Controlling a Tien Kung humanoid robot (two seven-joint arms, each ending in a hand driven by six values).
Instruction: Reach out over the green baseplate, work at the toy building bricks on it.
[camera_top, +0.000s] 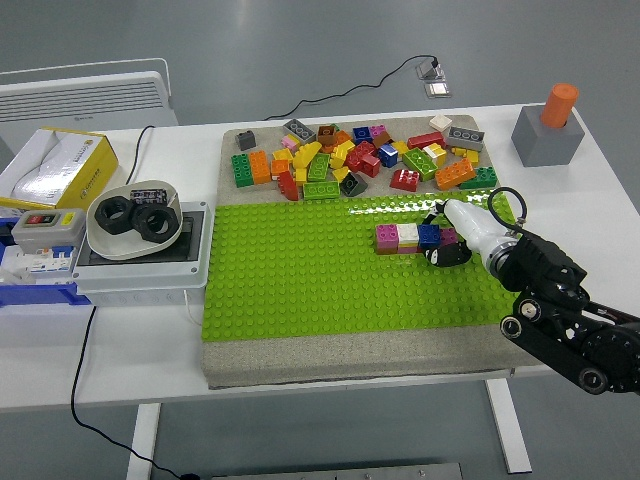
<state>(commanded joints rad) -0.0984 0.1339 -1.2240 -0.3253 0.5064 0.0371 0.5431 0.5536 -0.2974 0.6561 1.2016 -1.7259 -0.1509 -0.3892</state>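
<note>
At the far left of the frame, a yellow and white box (55, 160) sits on the white counter (110, 350), with a grey switch unit (40, 228) bearing a red button just below it. Right of these, a pale bowl (133, 222) holding two large black nuts (128, 215) rests on a grey enclosure (145, 268), from which a black cable (85, 370) trails down over the counter's near edge.

The green baseplate (300, 280) fills the middle of the frame, lying on a grey mat (350, 362). Along the mat's upper strip, above the baseplate, lies a loose heap of toy building bricks (360, 155) in many colours. On the baseplate itself, right of centre, a short row of bricks (412, 237) stands pressed in place: pink, white, blue and purple side by side.

The right hand (452, 240) comes in from the lower right of the frame on its black arm (565, 325) and lies at the right end of that row. Its white and black fingers (447, 253) reach to either side of the blue brick, but whether they are closed around it cannot be told from this angle.

In the upper right corner a grey block (545, 138) with an orange cylinder (559, 104) on top stands on the counter, well apart from the baseplate.
</note>
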